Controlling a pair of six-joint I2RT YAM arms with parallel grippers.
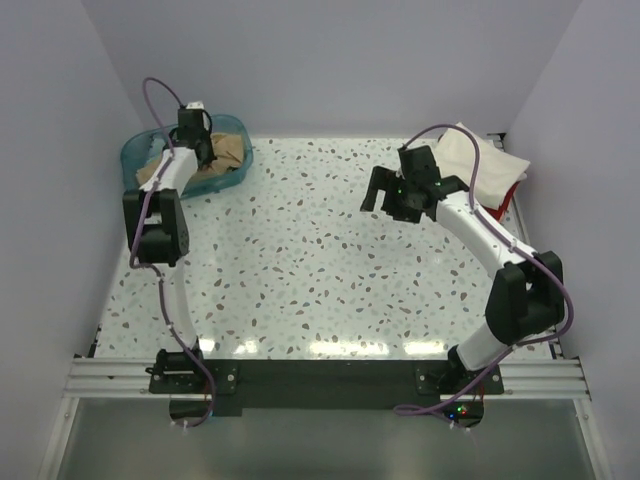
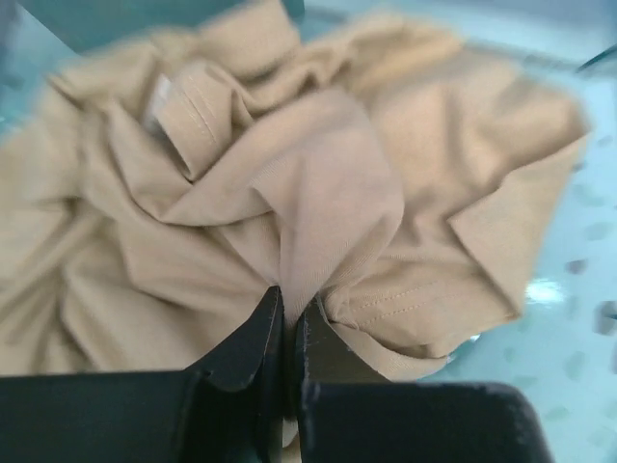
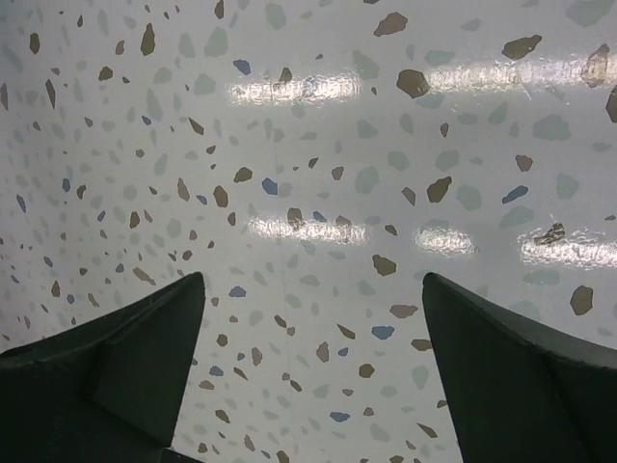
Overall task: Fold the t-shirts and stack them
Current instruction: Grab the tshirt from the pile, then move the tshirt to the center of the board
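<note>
Holding right gripper [image 1: 392,200] spread wide, empty, above the table [image 1: 300,260]. Farther back, pinching a fold of crumpled tan shirt [image 2: 337,174] in the clenched left gripper [image 2: 291,299], down in the tub [image 1: 135,150]. Likely risking that thin pinch slipping, or cloth snagging and dragging the tub.

Setup's pretty plain: a white tabletop [image 1: 320,260] with that terrazzo look, tan, blue and grey-green flecks all over, boxed in by bare pale lavender-grey walls [image 1: 330,60] at the back and both sides. Overhead lighting throws bright streaky glare [image 1: 330,347] across the glossy surface near the front, and an aluminium rail [image 1: 110,376] runs along the near edge.
</note>
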